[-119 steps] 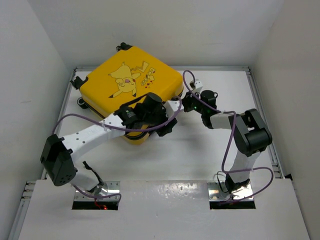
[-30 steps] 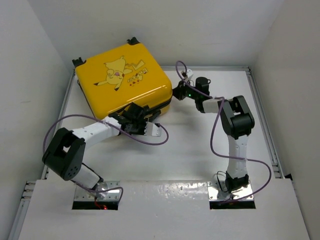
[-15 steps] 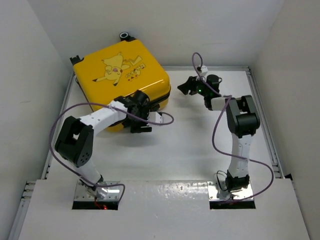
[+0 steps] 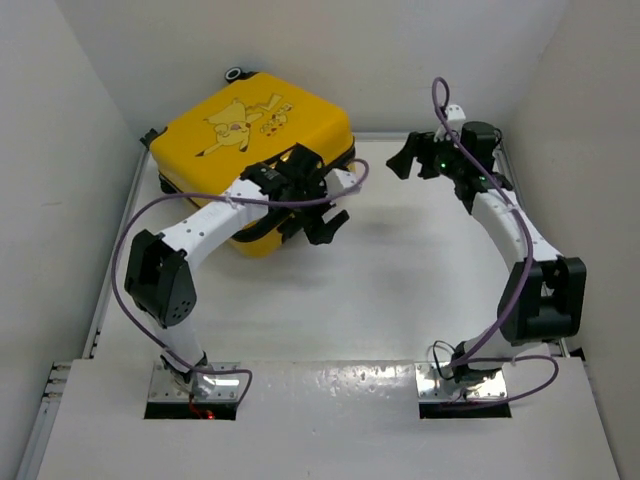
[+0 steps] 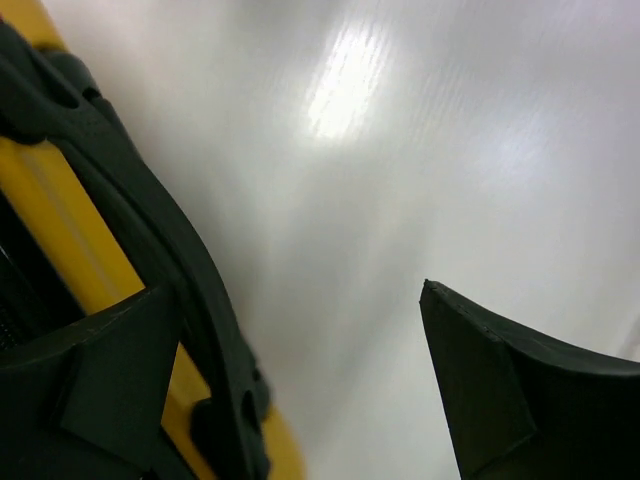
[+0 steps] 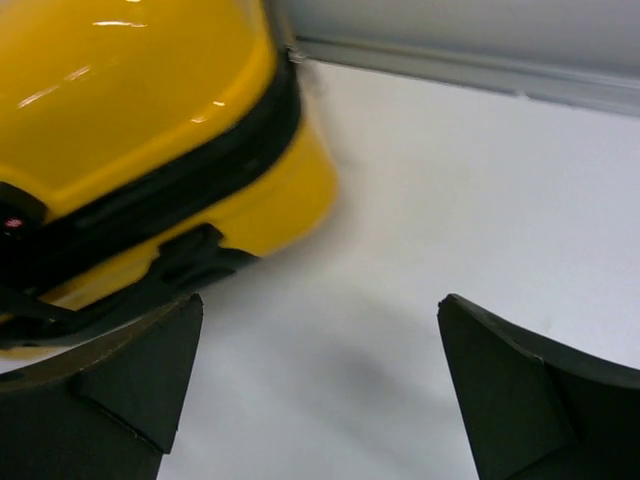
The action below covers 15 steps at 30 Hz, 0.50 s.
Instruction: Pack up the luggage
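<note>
Top external view puts the large yellow hard-shell suitcase with a cartoon Pikachu print and black trim (image 4: 250, 125) at the far left corner of the white worktop (image 4: 400, 290), shut, print side up, close to the left and back walls. Whether it lies flat or leans on a wall I cannot tell.

The shell looks stiff and glossy, so I judge it slippery under hard fingers and far too broad for either gripper to span across the body. It should slide or pivot as 1 rigid piece and not flex. Its weight cannot be read here. The better holds are likely the black band running round its side and the black fittings on that band, where a finger can hook an edge.

The left gripper (image 4: 318, 226) hangs over the suitcase's near right corner with its 2 fingers spread wide and nothing held between them. In the left wrist view the yellow side and black band (image 5: 150, 230) pass by the left finger, while the gap of that gripper (image 5: 290, 295) shows the case's black handle and some yellow at its left, with bare worktop beyond.

The right gripper (image 4: 402, 163) sits to the right of the case, clear of it, fingers also spread and empty. The right wrist view has the case's rounded corner (image 6: 150, 80) ahead and to the left of its gap (image 6: 320, 305).
</note>
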Each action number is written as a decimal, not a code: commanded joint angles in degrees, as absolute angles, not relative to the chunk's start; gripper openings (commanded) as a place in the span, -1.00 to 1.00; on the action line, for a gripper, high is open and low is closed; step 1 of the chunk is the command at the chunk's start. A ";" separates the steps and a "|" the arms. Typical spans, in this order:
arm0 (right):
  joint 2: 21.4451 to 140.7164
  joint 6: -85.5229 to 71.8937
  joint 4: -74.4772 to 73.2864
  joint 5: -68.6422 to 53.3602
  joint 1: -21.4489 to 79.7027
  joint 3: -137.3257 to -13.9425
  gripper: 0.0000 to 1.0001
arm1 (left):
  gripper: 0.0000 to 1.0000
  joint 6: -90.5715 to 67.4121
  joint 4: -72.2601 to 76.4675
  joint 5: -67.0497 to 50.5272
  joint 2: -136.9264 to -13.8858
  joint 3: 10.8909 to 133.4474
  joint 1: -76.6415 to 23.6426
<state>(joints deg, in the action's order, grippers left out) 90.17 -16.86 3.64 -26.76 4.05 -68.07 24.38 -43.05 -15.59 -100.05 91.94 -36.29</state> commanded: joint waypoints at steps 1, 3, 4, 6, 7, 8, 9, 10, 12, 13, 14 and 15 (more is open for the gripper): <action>87.28 -13.71 -11.15 -23.82 0.45 -71.10 1.00 | 0.99 12.25 -28.91 -13.70 -92.90 98.09 -27.08; 85.17 -13.28 -12.22 -22.94 0.26 -70.75 1.00 | 0.99 6.97 -28.92 -15.20 -93.52 95.99 -24.62; 83.95 -12.92 -12.22 -22.94 -1.30 -69.62 1.00 | 0.99 6.16 -28.92 -14.68 -93.52 94.58 -23.30; 82.97 -12.83 -12.22 -22.32 -1.49 -69.00 1.00 | 0.99 4.14 -28.92 -12.84 -94.74 94.57 -22.68; 82.27 -13.09 -12.13 -22.24 -1.58 -67.78 1.00 | 0.99 3.09 -28.92 -9.96 -94.75 94.57 -22.15; 81.92 -13.01 -11.87 -22.15 -1.50 -67.33 1.00 | 0.99 2.21 -28.31 -8.71 -94.75 94.57 -22.15; 81.31 -13.09 -11.17 -22.15 -1.49 -66.72 1.00 | 0.99 1.59 -28.30 -7.57 -94.75 94.57 -21.54; 81.21 -13.10 -11.25 -22.15 -1.49 -66.36 1.00 | 0.99 0.71 -28.30 -5.38 -94.75 94.57 -20.92; 81.12 -13.27 -10.99 -22.06 -1.49 -66.18 1.00 | 0.99 0.18 -27.77 -5.36 -94.75 94.57 -20.13; 81.30 -13.27 -10.99 -22.23 -1.32 -66.27 1.00 | 0.99 0.18 -27.77 -5.36 -93.96 94.57 -20.13; 81.21 -13.10 -10.90 -22.24 -1.41 -66.44 1.00 | 0.99 1.13 -27.25 -6.14 -93.35 94.57 -20.13; 81.56 -13.01 -11.25 -22.06 -1.41 -66.45 1.00 | 0.99 2.62 -27.25 -6.94 -93.34 94.57 -20.13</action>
